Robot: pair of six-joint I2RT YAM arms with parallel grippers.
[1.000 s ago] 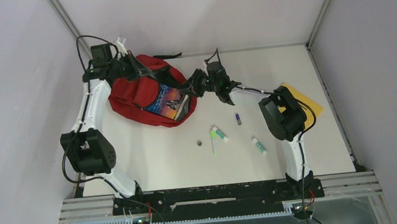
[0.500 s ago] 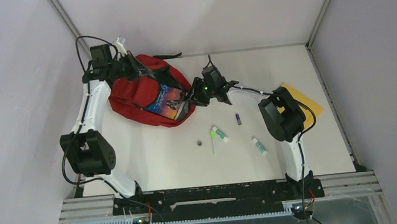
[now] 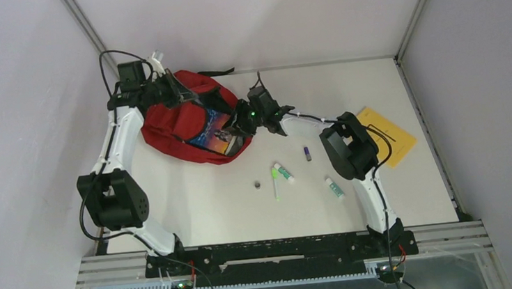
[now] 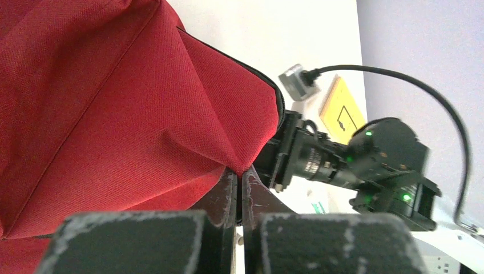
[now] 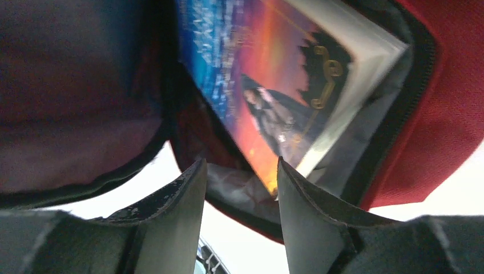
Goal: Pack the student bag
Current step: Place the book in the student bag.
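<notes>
The red student bag [image 3: 174, 123] lies at the back left of the table, its mouth open to the right. A book with a blue and orange cover [image 3: 213, 131] lies inside the mouth. My left gripper [image 3: 182, 91] is shut on a fold of the bag's red fabric [image 4: 242, 165] at the top flap and holds it up. My right gripper [image 3: 238, 126] is open at the bag's mouth, its fingers [image 5: 188, 194] on either side of the book's lower corner [image 5: 274, 177] and the bag's grey lining.
On the table to the right of the bag lie a green pen [image 3: 275, 183], two white glue sticks [image 3: 284, 173] [image 3: 334, 187], a small purple tube [image 3: 306, 152] and a small dark round thing [image 3: 257, 185]. A yellow envelope [image 3: 391, 136] lies at the right.
My right gripper has moved down at the bag's mouth, by the book. The left gripper has kept its hold on the bag's flap.
</notes>
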